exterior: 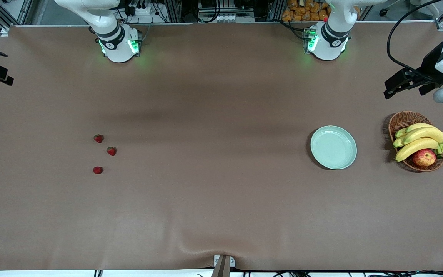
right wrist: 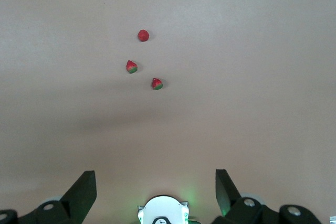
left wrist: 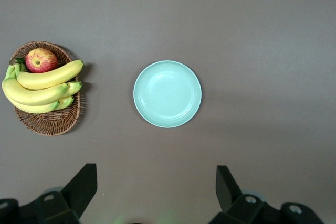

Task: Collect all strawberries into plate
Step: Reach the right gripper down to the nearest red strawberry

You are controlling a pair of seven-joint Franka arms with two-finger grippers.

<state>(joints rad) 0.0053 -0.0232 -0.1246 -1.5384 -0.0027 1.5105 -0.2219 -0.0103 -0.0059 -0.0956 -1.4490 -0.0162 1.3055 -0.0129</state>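
While both arms wait high above the brown worktop, three strawberries lie in a loose cluster toward the right arm's end, small, red, with dark green tops; the middle one sits at about four o'clock from the one farthest from the front camera. Well apart, toward the left arm's end, the round, pale mint plate is glossy, shallow and bare inside, with a wicker basket of bananas and an apple beside it. The left gripper hangs over the plate with its fingers released; the right gripper hangs near its arm's base, fingers likewise released.
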